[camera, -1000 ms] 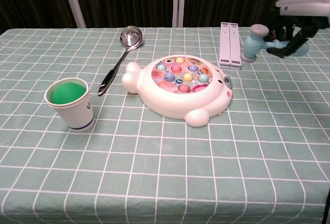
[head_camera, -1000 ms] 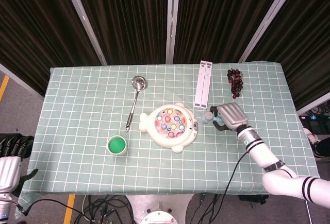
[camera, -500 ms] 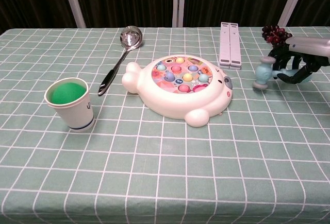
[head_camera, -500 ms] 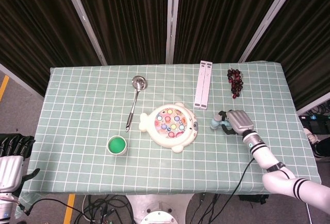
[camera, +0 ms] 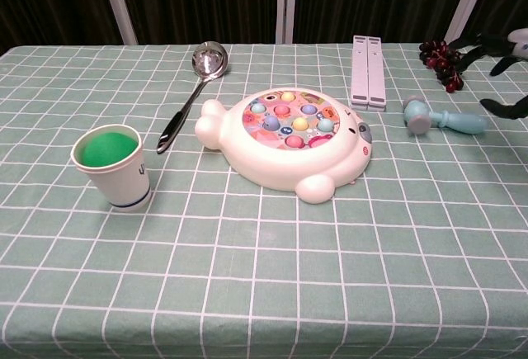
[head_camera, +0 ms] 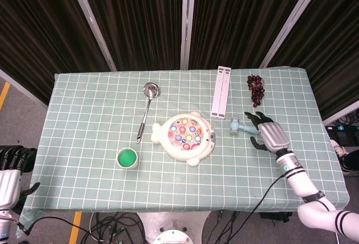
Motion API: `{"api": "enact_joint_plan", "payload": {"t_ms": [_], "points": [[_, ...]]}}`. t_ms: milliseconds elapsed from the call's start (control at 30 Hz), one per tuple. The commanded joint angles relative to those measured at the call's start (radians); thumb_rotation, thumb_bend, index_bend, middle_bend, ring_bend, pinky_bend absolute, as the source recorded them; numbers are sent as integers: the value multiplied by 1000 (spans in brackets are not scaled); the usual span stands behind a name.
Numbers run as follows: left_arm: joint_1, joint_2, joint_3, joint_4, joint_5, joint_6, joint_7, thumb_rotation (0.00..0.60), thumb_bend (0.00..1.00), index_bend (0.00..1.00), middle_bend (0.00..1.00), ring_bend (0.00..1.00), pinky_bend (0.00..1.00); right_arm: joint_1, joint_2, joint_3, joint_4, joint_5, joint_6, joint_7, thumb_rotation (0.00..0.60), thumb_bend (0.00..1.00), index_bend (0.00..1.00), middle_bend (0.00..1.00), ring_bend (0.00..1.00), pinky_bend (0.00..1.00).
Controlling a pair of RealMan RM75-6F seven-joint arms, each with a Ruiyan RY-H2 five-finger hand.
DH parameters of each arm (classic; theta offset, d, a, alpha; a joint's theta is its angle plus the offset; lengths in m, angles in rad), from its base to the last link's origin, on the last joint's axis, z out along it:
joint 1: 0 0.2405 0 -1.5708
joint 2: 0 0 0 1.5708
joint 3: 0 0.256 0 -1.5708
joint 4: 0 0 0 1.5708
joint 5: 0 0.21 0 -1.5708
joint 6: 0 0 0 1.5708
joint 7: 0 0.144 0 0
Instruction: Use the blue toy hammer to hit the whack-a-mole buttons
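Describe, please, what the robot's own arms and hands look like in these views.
The right hand has a light grey, boxy back plate and dark, black fingers. Its wrist is a slim white segment with a small green mark, leading into a glossy white forearm ringed with black bands near the elbow; a thin black cable runs alongside it. The left hand, at the frame edge, shows the same grey body and dark fingers.

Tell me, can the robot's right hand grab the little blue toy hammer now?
Probably yes. The blue toy hammer lies flat on the green checked tablecloth, and the right hand hovers open just beside its handle, with nothing between them.
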Motion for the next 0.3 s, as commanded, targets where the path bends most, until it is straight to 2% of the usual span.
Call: {"api": "enact_joint_plan", "payload": {"t_ms": [33, 133, 300], "points": [[3, -9, -8, 8, -2, 13, 1, 600, 0, 192, 147, 68, 5, -179, 103, -26, -153, -85, 293, -39, 600, 185, 15, 190, 40, 190], [2, -20, -18, 19, -3, 26, 2, 600, 0, 192, 148, 68, 5, -290, 144, -56, -210, -133, 444, -3, 600, 140, 14, 192, 40, 190], [-4, -19, -17, 14, 1, 17, 8, 600, 0, 192, 147, 67, 5, -378, 173, -87, -230, -189, 541, 2, 600, 160, 14, 186, 40, 190]]}}
